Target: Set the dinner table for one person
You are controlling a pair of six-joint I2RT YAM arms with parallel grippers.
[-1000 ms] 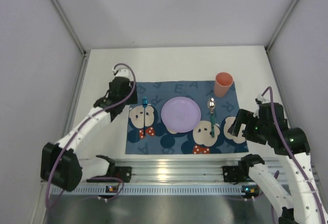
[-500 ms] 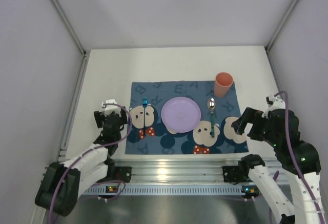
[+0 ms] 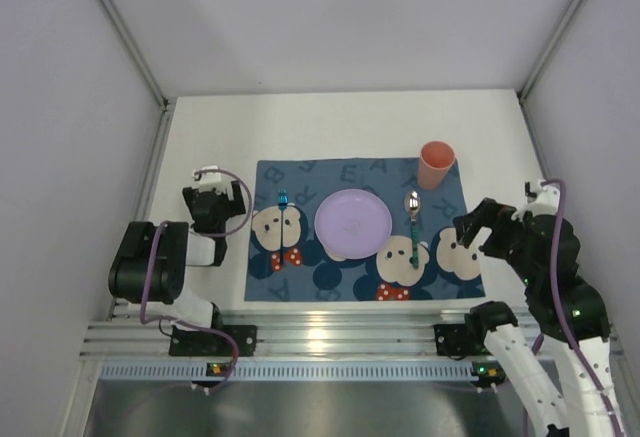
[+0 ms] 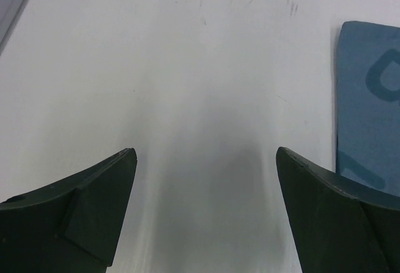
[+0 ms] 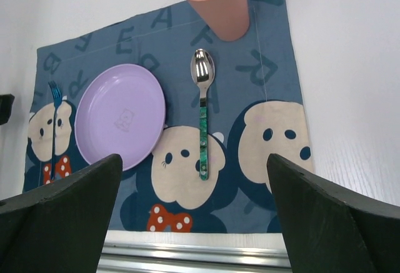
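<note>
White and matte, the dinner table (image 3: 330, 122) fills the floor of the booth, with an aluminium rail (image 3: 330, 332) running along its near edge by the arm bases. On its middle lies a blue placemat (image 3: 340, 279) printed with cartoon mice and letters, square to the table edges. A lilac plate (image 3: 352, 222) sits flat at the centre of the mat.

The left gripper (image 3: 215, 200) hovers low over bare tabletop just left of the mat's left edge. Its jaws are spread wide with nothing between them. The right gripper (image 3: 470, 229) hangs above the mat's right side, likewise spread and empty, looking down on the whole setting.

A salmon-pink cup (image 3: 436, 164) stands upright on the far right corner of the mat. Just right of the plate lies a spoon (image 3: 412, 227), its metal bowl pointing away from the arms and its green patterned handle toward them. Left of the plate a small blue fork (image 3: 283, 199) rests across a mouse face.
</note>
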